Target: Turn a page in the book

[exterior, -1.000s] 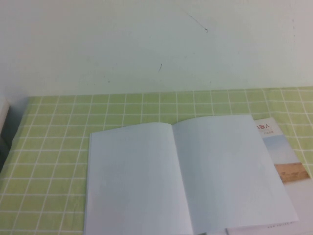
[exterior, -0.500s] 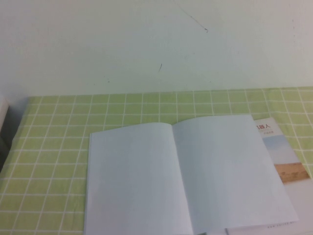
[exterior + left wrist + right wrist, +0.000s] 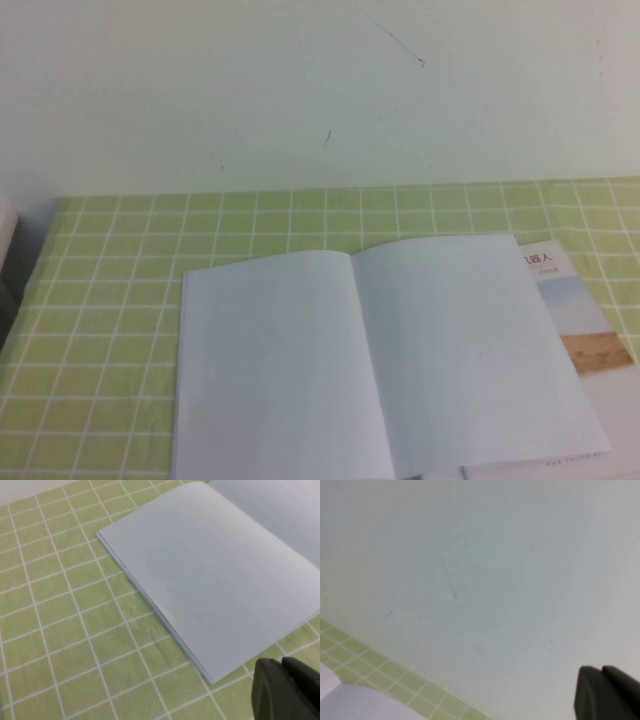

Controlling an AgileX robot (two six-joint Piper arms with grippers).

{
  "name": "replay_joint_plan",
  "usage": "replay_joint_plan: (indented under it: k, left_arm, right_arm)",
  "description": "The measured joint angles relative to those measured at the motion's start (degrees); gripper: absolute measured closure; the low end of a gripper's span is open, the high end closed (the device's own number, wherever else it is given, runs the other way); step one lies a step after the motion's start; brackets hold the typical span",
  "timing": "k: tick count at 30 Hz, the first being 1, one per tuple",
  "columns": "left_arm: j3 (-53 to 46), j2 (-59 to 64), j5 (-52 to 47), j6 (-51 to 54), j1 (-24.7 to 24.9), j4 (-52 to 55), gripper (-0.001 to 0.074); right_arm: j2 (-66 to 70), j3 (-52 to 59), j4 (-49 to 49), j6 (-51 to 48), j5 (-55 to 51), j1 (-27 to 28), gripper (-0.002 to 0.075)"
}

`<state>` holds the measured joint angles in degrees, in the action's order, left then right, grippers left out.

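The tabletop [image 3: 110, 300] has a green cloth with white lines that make small squares. Behind it stands a plain white wall [image 3: 300, 90] with a few thin dark marks. The book [image 3: 370, 360] lies open and flat in the middle of the tabletop, toward the near edge. Both pages that show are blank and white. The page [image 3: 465, 350] on the right side rests flat too. Under the book's right edge another printed sheet [image 3: 585, 320] peeks out, with a pale sky picture and a brown strip.

The left tool [image 3: 287, 690] sits just past a corner of the book, above the cloth, and its fingers look pressed together. The right tool [image 3: 607, 692] is up in the air facing the wall, pressed together and holding nothing.

Only the right tool has moved since a second ago. The book, the pages and the sheet lie just as they did.
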<state>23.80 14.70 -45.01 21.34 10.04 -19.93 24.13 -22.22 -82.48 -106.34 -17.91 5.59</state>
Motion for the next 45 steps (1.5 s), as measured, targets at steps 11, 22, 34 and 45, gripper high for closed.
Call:
replay_joint_plan:
  k: [11,22,34,45]
  left_arm:
    - [0.0,0.0,-0.1,-0.1,0.0,0.0,0.0737]
    - [0.0,-0.1,-0.2,-0.1,0.0,0.0,0.0737]
    - [0.0,-0.1,-0.2,-0.1,0.0,-0.1,0.0738]
    - [0.0,-0.1,-0.2,-0.1,0.0,-0.2,0.0738]
  right_arm:
    - [-14.7,13.9,53.7,61.0,7.6,1.5,0.0727]
    - [-24.8,23.8,75.8,84.5,-1.0,8.6,0.0727]
    - [-24.8,23.5,76.0,84.8,-2.8,8.6,0.0727]
    - [-24.8,23.5,76.0,84.8,-2.8,8.6,0.0727]
